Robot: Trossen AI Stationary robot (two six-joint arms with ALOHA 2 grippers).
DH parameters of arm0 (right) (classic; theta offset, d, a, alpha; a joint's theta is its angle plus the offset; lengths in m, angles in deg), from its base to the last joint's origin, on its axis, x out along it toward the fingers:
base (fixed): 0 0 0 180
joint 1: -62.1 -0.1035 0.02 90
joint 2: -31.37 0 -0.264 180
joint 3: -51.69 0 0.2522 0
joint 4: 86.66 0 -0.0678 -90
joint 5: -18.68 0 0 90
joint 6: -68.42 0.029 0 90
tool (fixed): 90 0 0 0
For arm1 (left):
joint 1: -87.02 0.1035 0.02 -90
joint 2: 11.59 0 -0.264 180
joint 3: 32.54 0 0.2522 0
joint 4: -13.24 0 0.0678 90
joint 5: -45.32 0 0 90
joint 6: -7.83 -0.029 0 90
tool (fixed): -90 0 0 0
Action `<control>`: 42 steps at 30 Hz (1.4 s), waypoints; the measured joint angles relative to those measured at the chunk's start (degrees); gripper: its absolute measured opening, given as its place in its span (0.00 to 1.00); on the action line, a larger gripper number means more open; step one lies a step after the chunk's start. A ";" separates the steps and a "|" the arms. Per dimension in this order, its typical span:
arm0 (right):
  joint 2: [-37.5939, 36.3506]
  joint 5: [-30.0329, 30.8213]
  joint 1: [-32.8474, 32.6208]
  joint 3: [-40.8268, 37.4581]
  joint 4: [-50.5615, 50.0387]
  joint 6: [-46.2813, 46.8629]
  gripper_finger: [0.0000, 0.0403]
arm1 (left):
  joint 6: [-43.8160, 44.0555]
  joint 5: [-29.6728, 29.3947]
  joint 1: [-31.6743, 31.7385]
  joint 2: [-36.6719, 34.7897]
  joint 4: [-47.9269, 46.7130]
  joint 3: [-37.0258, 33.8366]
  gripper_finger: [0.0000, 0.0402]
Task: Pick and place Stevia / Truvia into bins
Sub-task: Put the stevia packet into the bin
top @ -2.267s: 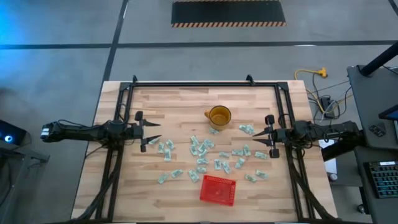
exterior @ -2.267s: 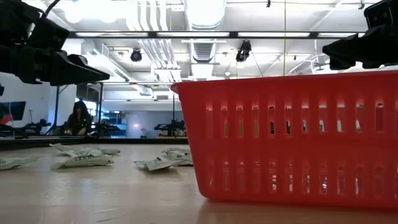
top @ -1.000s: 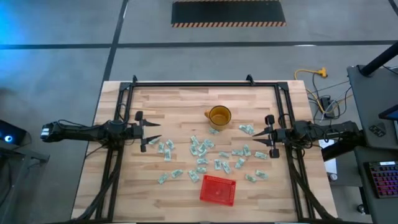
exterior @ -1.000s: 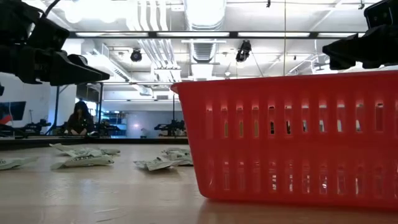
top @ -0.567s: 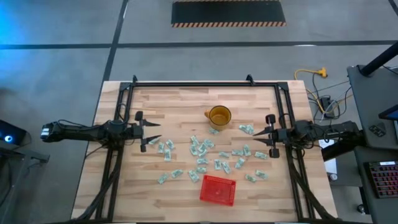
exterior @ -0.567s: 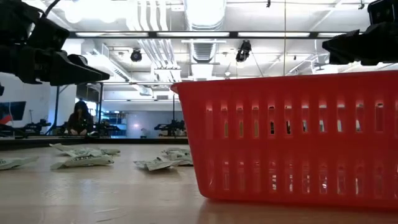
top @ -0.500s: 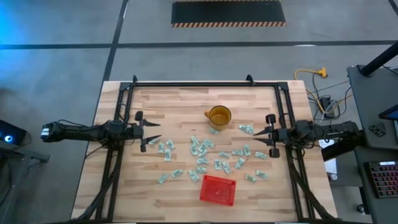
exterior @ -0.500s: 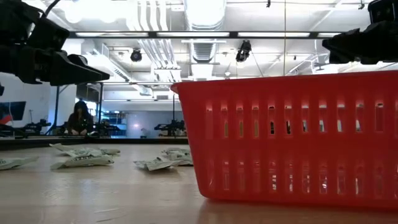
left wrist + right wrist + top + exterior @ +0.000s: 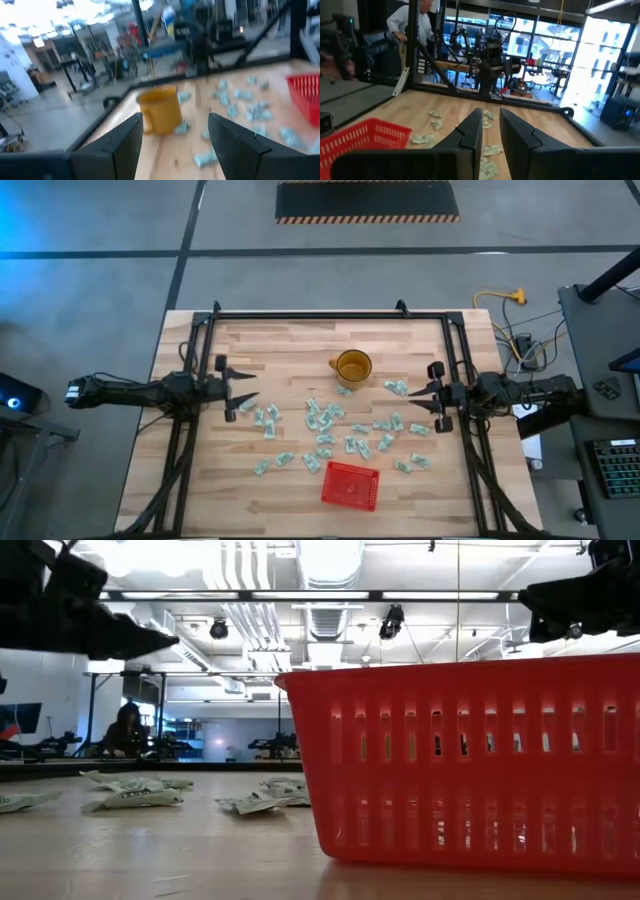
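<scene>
Several pale green and white Stevia / Truvia packets (image 9: 325,425) lie flat and scattered on the wooden table's middle, also seen in the left wrist view (image 9: 240,95), the right wrist view (image 9: 490,150) and the low view (image 9: 130,798). The red mesh bin (image 9: 350,485) stands near the front edge (image 9: 470,760) (image 9: 306,95) (image 9: 365,137). My left gripper (image 9: 246,391) (image 9: 175,117) hovers open at the table's left, pointing level toward the middle. My right gripper (image 9: 412,397) (image 9: 491,112) hovers at the right, its fingers a narrow gap apart with nothing between.
A translucent amber mug (image 9: 352,367) (image 9: 159,111) stands upright behind the packets. Black frame rails (image 9: 310,313) run along the far edge and both sides of the table. A person (image 9: 415,20) stands beyond the table's left side; another (image 9: 125,730) sits far off in the room.
Both grippers have risen a little while staying over the same spots. The packets, the bin and the mug have not moved.
</scene>
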 joint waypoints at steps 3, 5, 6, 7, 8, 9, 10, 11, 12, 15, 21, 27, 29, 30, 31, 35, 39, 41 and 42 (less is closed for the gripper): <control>0.00 0.00 0.00 0.00 -0.14 0.51 0.14 | -0.01 0.00 0.00 0.00 3.80 0.00 0.52; 0.00 0.00 -0.01 0.00 -0.36 2.76 0.14 | -0.03 0.00 0.00 0.00 5.72 0.00 0.52; 0.00 0.00 0.00 0.00 -0.38 3.87 0.14 | -0.02 0.00 0.00 0.00 6.31 0.00 0.52; 0.00 0.00 0.00 0.00 -0.38 4.76 0.14 | -0.02 0.00 0.00 0.00 6.65 0.00 0.52; 0.00 0.00 0.00 0.00 -0.37 5.00 0.14 | -0.02 0.00 0.00 0.00 6.59 0.00 0.52; 0.00 0.00 -0.01 0.00 -0.36 4.95 0.14 | 0.00 0.02 0.00 0.00 6.59 0.00 0.52; 0.00 0.00 0.00 0.00 -0.36 4.57 0.14 | 0.00 0.01 0.01 0.00 6.68 0.00 0.52; 0.00 0.00 0.00 0.00 -0.42 4.19 0.14 | 0.00 0.00 0.00 0.00 7.21 0.00 0.52; -0.01 -0.01 -0.01 0.00 -0.69 4.02 0.14 | 0.01 0.00 0.00 0.00 7.81 0.00 0.52; 0.00 0.00 0.00 0.00 -2.56 2.97 0.14 | 0.05 0.02 0.00 0.00 9.76 0.00 0.52; 0.00 0.07 -0.01 0.00 -1.53 5.64 0.14 | -0.04 0.02 0.00 0.12 11.64 0.00 0.52; 0.24 0.02 -0.01 0.00 -1.89 8.87 0.14 | 5.71 0.06 0.00 0.04 19.25 0.00 0.52; 0.79 -0.03 -0.02 0.00 -1.88 10.02 0.14 | 13.10 0.16 0.00 0.42 17.40 0.00 0.52; 1.03 -0.03 -0.02 0.00 -1.88 10.36 0.14 | 17.05 0.17 0.00 0.60 16.03 0.00 0.52; 1.37 -0.02 -0.02 0.00 -1.82 10.40 0.14 | 19.85 0.15 0.00 0.81 15.30 0.00 0.52; 2.71 -0.02 -0.02 0.00 -1.69 10.40 0.14 | 18.23 -0.33 0.00 1.94 15.64 0.04 0.52; 4.31 -0.05 -0.02 0.00 -1.59 13.43 0.14 | 20.74 2.71 -0.01 3.48 14.72 0.07 0.52; 5.38 -0.15 -0.02 0.00 -1.33 15.65 0.14 | 19.57 8.98 -0.02 4.88 13.87 0.07 0.52; 5.82 -0.33 -0.02 0.00 -1.30 16.46 0.14 | 19.42 11.65 -0.07 5.78 14.25 0.10 0.52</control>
